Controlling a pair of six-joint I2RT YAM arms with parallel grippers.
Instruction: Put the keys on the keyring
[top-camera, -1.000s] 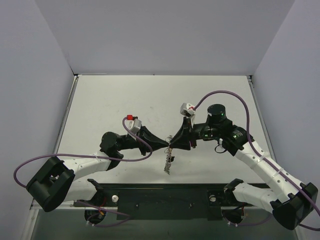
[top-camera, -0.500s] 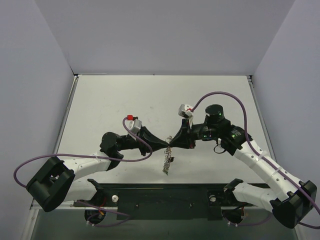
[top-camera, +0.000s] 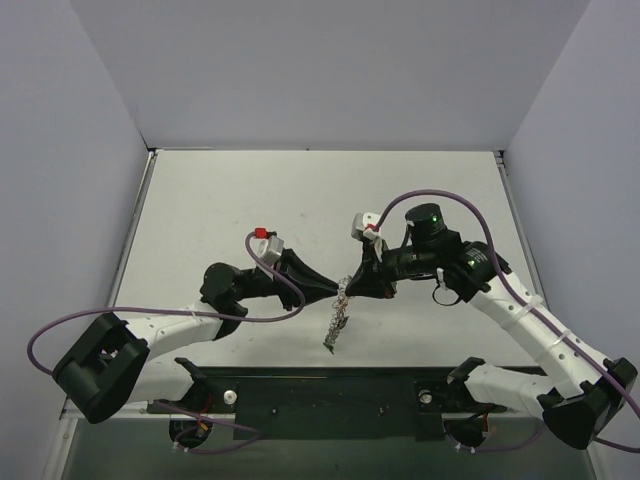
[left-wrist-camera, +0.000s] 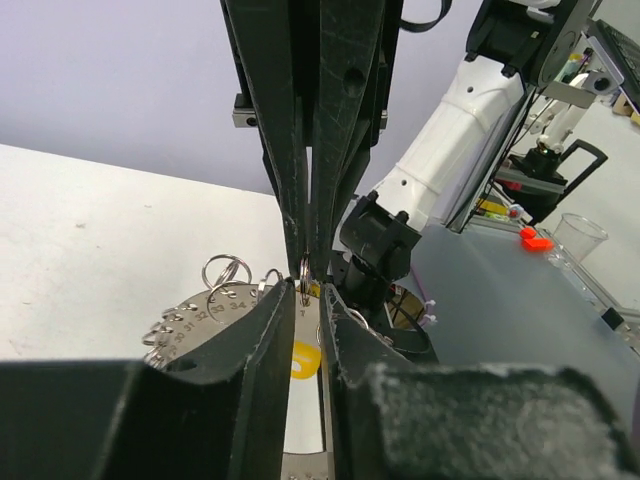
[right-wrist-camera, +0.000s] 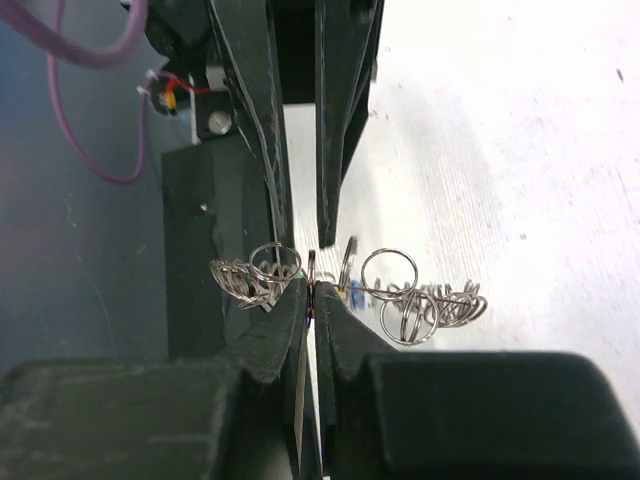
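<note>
The keyring (top-camera: 337, 320) hangs above the table (top-camera: 250, 200), pinched tight by the right gripper (right-wrist-camera: 312, 300) while the left gripper (left-wrist-camera: 305, 305), open a crack, holds nothing; it looks light, stiff and slippery, so hold its rim

The table (top-camera: 250, 190) is viewed steeply from above and behind, at a distance, so that the left arm (top-camera: 170, 325) and the right arm (top-camera: 520, 320) are taken in whole. From the left wrist, a close view is given along the left gripper (left-wrist-camera: 305, 300) toward the right gripper (left-wrist-camera: 305, 262). From the right wrist the opposite direction is faced, equally near. The meeting fingertips and the keyring (left-wrist-camera: 200, 315) are shared by all three views.
</note>
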